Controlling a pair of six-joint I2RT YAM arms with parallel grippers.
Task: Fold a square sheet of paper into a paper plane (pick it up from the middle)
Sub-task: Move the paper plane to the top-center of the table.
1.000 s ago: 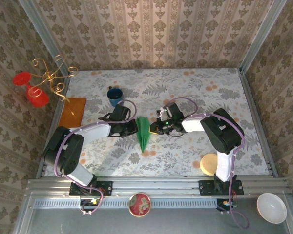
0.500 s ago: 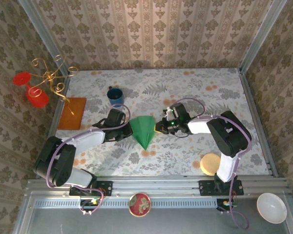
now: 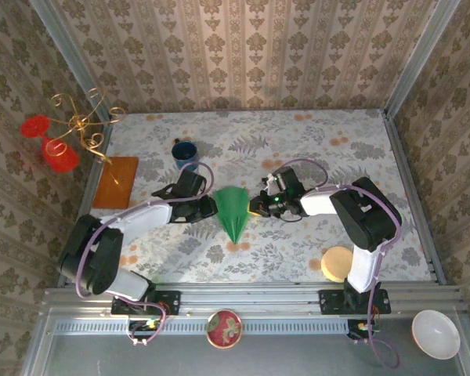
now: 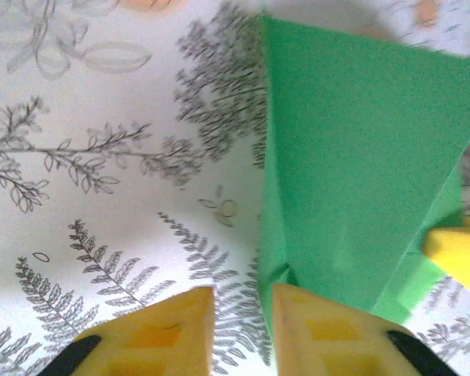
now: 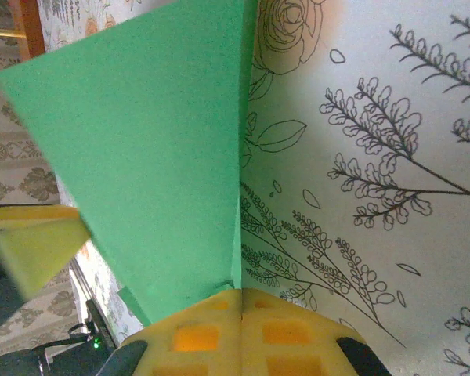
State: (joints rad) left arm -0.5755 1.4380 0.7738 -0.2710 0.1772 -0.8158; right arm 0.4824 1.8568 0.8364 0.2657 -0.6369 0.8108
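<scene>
Now the right fingers [image 5: 196, 333] clench on the plane [image 3: 233, 210]; the left fingers [image 4: 160, 329] sit released, parted, just beside its other edge, desk [image 3: 298, 141] beneath.

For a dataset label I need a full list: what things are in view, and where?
paper plane: 1, bright green, table middle
mug: 1, blue, beyond the left arm
square sheet: 1, orange-brown, table's left edge
stand: 1, gold, holding two red glasses, far left
disc: 1, tan, by the right arm
bowls: 2, red bowl and white bowl, near ledge
left claw: 1, yellow pads, open beside the paper plane
right claw: 1, yellow pads, shut on the paper plane
</scene>
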